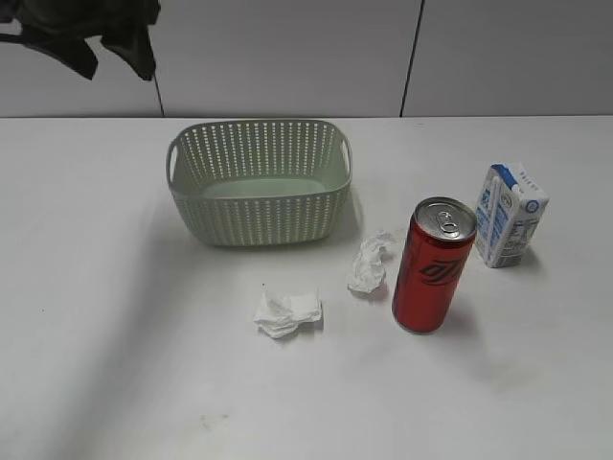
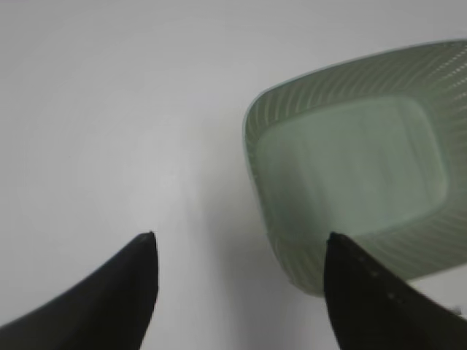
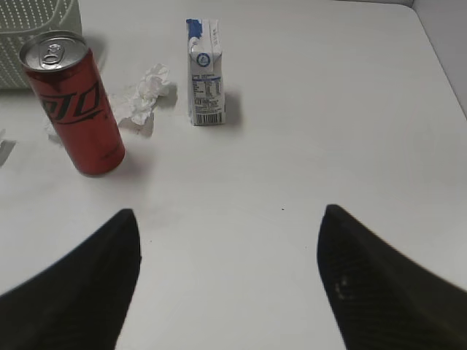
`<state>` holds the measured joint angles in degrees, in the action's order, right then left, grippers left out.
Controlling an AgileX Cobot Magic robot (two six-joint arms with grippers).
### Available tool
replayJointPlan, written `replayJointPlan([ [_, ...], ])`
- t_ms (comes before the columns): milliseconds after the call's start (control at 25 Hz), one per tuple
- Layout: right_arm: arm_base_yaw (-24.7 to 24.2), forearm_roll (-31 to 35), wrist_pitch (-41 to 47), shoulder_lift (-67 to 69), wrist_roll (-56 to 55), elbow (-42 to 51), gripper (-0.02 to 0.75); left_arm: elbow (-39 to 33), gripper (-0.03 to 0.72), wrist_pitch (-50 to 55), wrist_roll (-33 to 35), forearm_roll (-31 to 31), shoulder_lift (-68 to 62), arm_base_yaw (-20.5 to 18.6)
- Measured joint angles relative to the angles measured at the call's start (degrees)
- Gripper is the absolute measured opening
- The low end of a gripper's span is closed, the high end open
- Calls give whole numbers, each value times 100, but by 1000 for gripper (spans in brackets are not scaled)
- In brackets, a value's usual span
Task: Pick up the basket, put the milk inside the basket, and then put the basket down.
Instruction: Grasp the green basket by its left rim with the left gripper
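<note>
The sage-green basket (image 1: 259, 182) stands empty on the white table, back centre; it also shows from above in the left wrist view (image 2: 350, 164). The white-and-blue milk carton (image 1: 510, 214) stands upright at the right, behind the can; the right wrist view shows it ahead (image 3: 205, 73). My left gripper (image 2: 241, 240) is open and empty, high above the table, left of the basket; in the exterior view its dark fingers show at the top left (image 1: 105, 34). My right gripper (image 3: 228, 213) is open and empty, well short of the milk; it is out of the exterior view.
A tall red soda can (image 1: 433, 265) stands in front and left of the milk; it also shows in the right wrist view (image 3: 73, 102). Two crumpled white tissues (image 1: 285, 312) (image 1: 370, 263) lie in front of the basket. The table's right edge shows in the right wrist view (image 3: 438, 55).
</note>
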<state>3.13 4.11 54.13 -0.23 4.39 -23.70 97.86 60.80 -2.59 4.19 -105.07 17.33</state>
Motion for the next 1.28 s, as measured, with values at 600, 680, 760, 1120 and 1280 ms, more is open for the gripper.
replayJointPlan([
  [600, 0, 0, 0, 0, 0, 0, 590, 877, 538, 363, -953, -155, -1805, 124],
  [680, 0, 0, 0, 0, 0, 0, 590, 957, 538, 338, -971, -161, -1955, 183],
  [760, 0, 0, 0, 0, 0, 0, 590, 992, 538, 264, -1074, -159, -2101, 221],
  [1120, 0, 0, 0, 0, 0, 0, 590, 1018, 529, 54, -1343, -154, -2637, 231],
  [1280, 0, 0, 0, 0, 0, 0, 590, 1018, 465, -180, -1357, -112, -2687, 231],
])
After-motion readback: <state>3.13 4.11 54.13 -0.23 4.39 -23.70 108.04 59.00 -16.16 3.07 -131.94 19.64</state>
